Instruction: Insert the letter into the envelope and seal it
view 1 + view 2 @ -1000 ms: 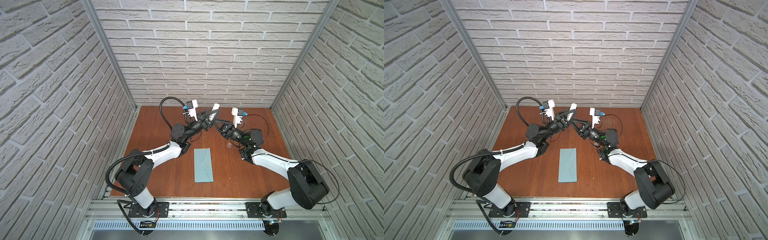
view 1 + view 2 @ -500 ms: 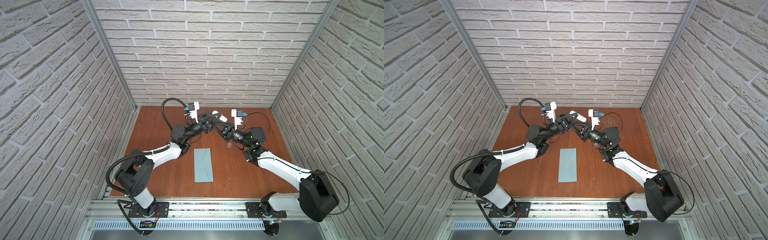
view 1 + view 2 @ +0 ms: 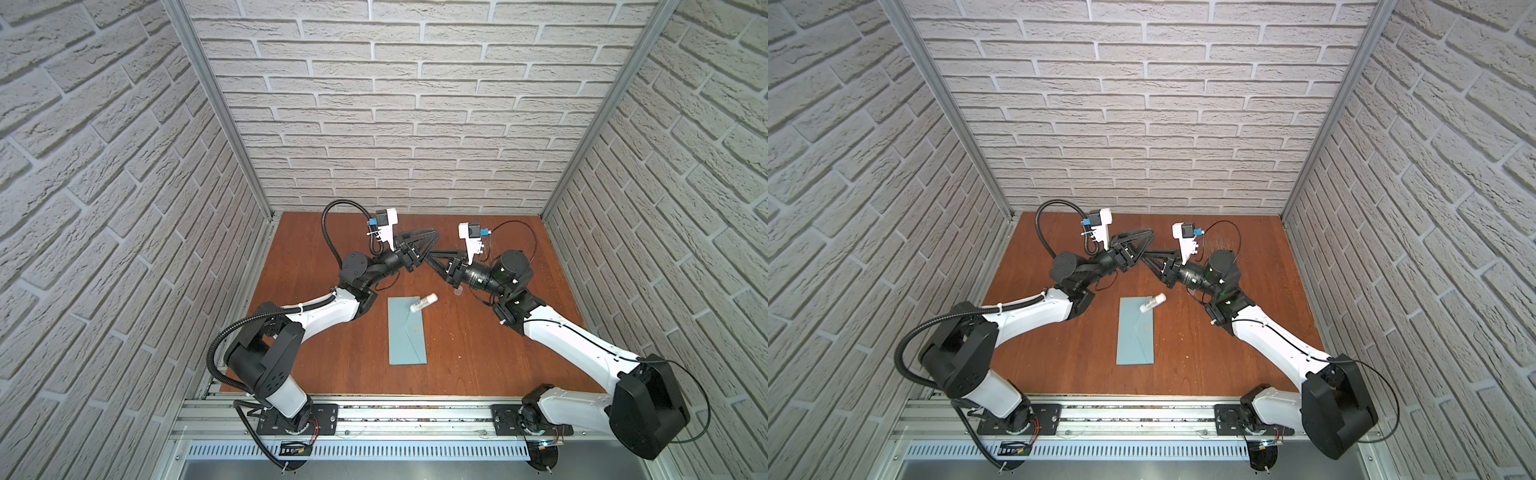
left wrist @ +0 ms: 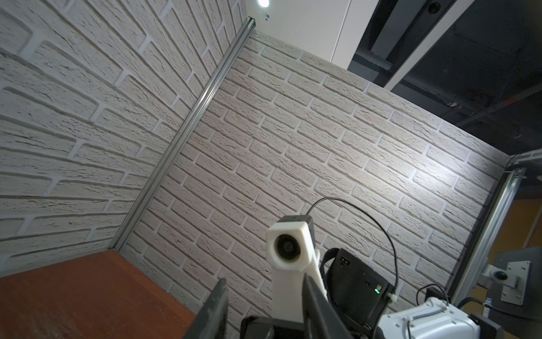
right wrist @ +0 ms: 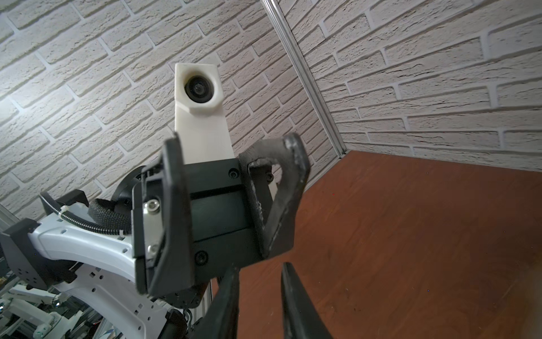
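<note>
The light blue-grey envelope [image 3: 406, 332] [image 3: 1135, 332] lies flat mid-table with its flap side up. A small white stick [image 3: 424, 302] [image 3: 1153, 302] shows over the envelope's far right corner, free of both grippers; whether it rests there or is in the air I cannot tell. My left gripper [image 3: 434, 235] [image 3: 1149, 233] [image 4: 264, 280] hovers high over the back of the table, open and empty. My right gripper [image 3: 430, 255] [image 3: 1144, 254] [image 5: 260, 267] points at it tip to tip, also open and empty. The letter is out of view.
Brick walls enclose the brown table [image 3: 332, 357] on three sides. A small pale cap-like thing [image 3: 458, 292] lies under the right wrist. An aluminium rail [image 3: 374, 415] runs along the front edge, with both arm bases on it.
The white stick, held up between the two grippers a second ago, has come down to the envelope's far corner. The left gripper has opened wider.
</note>
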Tool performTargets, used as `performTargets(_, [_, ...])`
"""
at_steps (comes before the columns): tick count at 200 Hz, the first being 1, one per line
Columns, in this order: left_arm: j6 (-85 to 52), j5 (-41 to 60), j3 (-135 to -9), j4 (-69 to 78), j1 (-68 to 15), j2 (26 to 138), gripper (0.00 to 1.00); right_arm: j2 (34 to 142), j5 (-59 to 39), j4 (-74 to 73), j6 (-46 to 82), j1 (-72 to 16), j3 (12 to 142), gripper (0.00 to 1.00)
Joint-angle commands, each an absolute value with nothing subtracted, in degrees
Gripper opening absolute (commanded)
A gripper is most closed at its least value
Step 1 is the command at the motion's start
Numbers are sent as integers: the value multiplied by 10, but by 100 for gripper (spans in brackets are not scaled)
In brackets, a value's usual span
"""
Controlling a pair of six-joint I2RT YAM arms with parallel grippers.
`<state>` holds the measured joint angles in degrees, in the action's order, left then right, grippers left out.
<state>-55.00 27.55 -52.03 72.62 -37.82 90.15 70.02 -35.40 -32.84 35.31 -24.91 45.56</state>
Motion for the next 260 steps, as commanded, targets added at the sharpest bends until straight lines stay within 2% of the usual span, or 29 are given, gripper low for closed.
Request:
performTargets(1, [-479, 247, -498, 679, -366, 837, 45, 649, -304, -176, 249, -242, 489, 32])
performTargets(17, [-428, 227, -488, 599, -362, 799, 46, 630, -235, -46, 188, -242, 520, 39])
performTargets(43, [-350, 191, -494, 425, -359, 743, 47, 639, -167, 90, 124, -242, 572, 44])
performTargets(71, [-262, 164, -540, 193, -358, 713, 47, 671, -162, 171, 117, -242, 614, 46])
performTargets(90, [-259, 143, -558, 87, -350, 703, 47, 693, -165, 204, 108, -243, 624, 46])
performTargets(123, [-335, 157, -552, 12, -308, 681, 46, 726, -196, 231, -59, -250, 612, 49])
performTargets(141, [-348, 164, -538, 1, -298, 664, 46, 776, -219, 298, -165, -261, 649, 49])
performTargets(176, [-367, 175, -522, -26, -277, 644, 47, 861, -188, 390, -286, -310, 710, 48])
performTargets(201, [-369, 191, -522, -60, -260, 635, 48, 881, -162, 424, -353, -349, 710, 49])
performTargets(217, [-366, 198, -516, -66, -254, 629, 49, 885, -130, 434, -339, -363, 709, 50])
performTargets(241, [-343, 245, -526, -88, -258, 649, 49, 866, -77, 410, -191, -350, 706, 51])
performTargets(260, [-297, 256, -565, -171, -289, 691, 49, 828, -49, 383, -36, -303, 696, 52])
